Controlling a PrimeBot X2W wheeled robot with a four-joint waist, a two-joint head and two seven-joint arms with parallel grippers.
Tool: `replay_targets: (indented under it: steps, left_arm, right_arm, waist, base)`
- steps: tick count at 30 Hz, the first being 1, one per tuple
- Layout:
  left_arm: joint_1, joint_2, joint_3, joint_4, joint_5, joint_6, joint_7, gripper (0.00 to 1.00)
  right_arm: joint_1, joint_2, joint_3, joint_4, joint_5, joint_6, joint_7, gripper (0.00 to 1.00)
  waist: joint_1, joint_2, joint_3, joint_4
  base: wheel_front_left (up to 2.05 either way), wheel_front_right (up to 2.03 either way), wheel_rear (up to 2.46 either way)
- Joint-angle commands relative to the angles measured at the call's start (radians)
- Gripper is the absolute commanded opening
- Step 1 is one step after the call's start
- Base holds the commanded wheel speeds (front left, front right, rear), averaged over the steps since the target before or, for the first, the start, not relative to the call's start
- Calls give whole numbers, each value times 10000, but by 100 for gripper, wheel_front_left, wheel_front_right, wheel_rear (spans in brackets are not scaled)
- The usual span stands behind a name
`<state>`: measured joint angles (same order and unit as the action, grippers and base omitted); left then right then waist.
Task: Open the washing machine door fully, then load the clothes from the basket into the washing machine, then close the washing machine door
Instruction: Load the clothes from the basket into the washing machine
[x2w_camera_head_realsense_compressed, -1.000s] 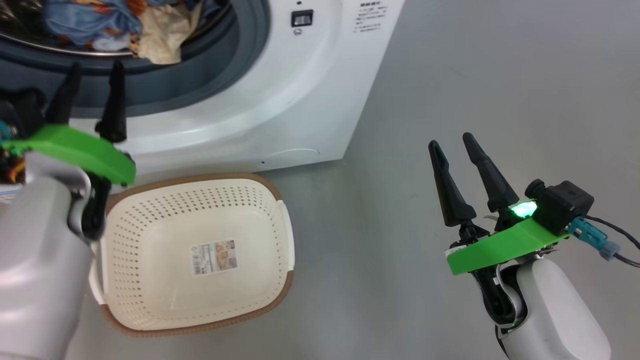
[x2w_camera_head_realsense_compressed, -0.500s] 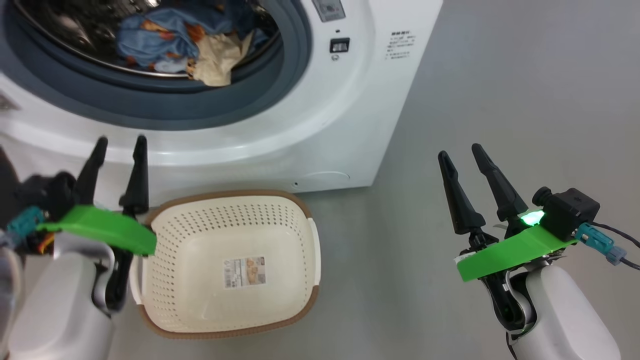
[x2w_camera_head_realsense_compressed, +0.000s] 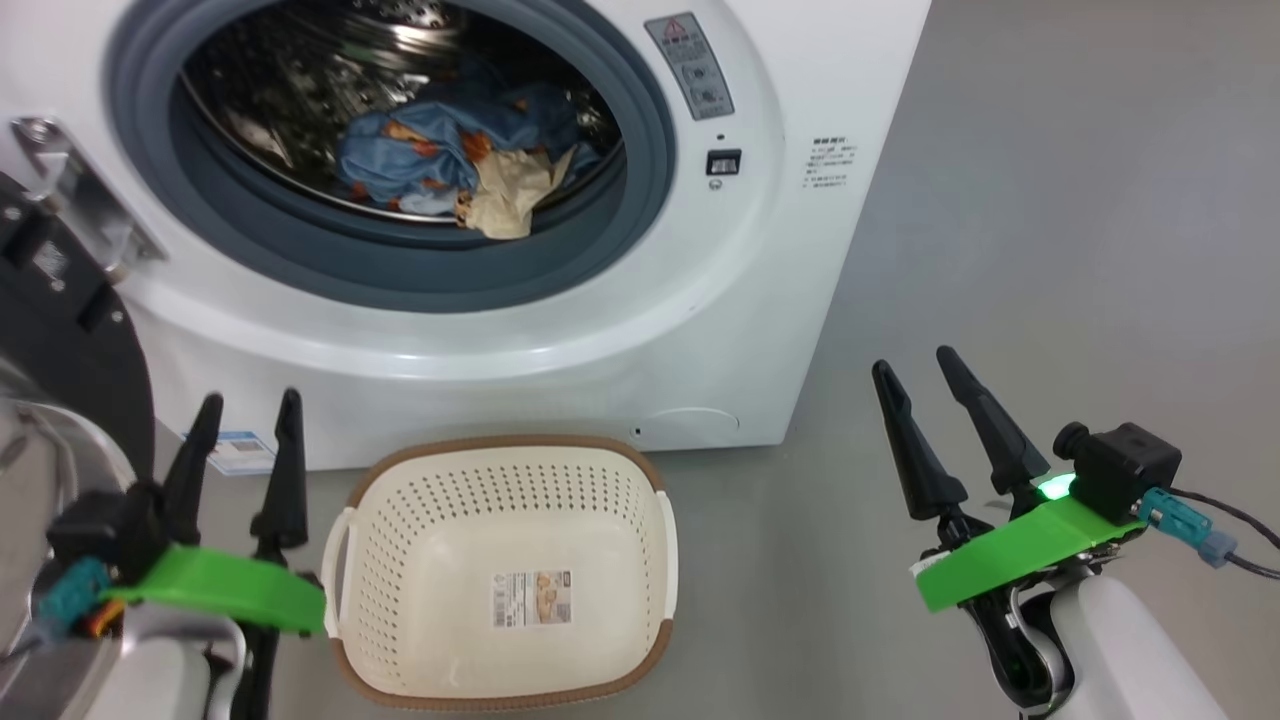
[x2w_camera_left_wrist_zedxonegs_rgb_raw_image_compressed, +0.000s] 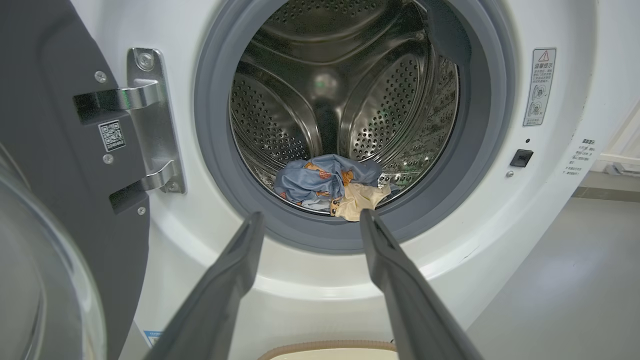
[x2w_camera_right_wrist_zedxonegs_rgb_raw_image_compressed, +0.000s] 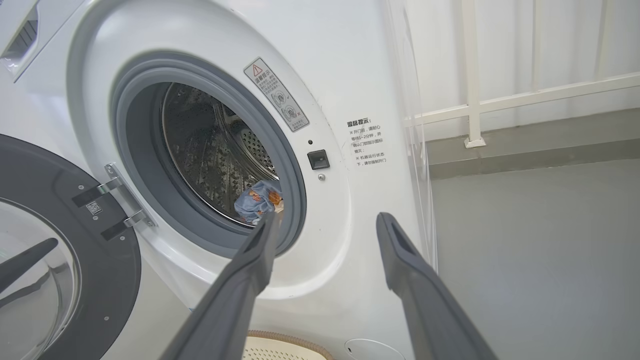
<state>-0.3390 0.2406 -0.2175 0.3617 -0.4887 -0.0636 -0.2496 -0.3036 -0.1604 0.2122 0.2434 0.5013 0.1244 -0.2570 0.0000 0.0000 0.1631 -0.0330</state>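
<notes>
Washing machine (x2w_camera_head_realsense_compressed: 700, 330), triangle warning sticker (x2w_camera_head_realsense_compressed: 690, 65), basket (x2w_camera_head_realsense_compressed: 500, 442) label (x2w_camera_head_realsense_compressed: 531, 598) unreadable, left hand (x2w_camera_head_realsense_compressed: 251, 396), right hand (x2w_camera_head_realsense_compressed: 912, 358) both spread.

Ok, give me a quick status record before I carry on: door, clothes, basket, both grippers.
washing machine door: swung open on its hinge, at the robot's left
clothes: bunched at the front of the drum, inside the washing machine
basket: empty, on the floor before the machine
left gripper: jaws open, holding nothing, beside the basket
right gripper: jaws open, holding nothing, above bare floor
remaining: close the door
</notes>
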Motion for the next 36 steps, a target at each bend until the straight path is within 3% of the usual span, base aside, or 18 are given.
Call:
replay_targets:
  steps: [1, 9, 20, 36]
  left_arm:
    - [86, 208, 446, -366, 138, 105, -122, 100]
    - [1664, -186, 1220, -1606, 899, 329, -122, 100]
    - [3182, -917, 1947, -2568, 1601, 195, -122, 100]
    - [3574, -1497, 2638, -2856, 2182, -178, -122, 100]
  right_arm:
    - [209, -34, 225, -203, 46, 63, -48, 100]
    - [580, -124, 297, -272, 96, 63, -48, 100]
    - [1391, -172, 1, -409, -109, 63, -48, 100]
    - [1544, -311, -216, -364, -262, 63, -48, 100]
  waist:
    - [0, 0, -242, 131]
    - [0, 0, -671, 132]
    - [0, 0, -1107, 342]
    - [0, 0, -1247, 349]
  base:
    - [0, 0, 0]
    - [0, 0, 0]
    - [0, 0, 0]
    - [0, 0, 0]
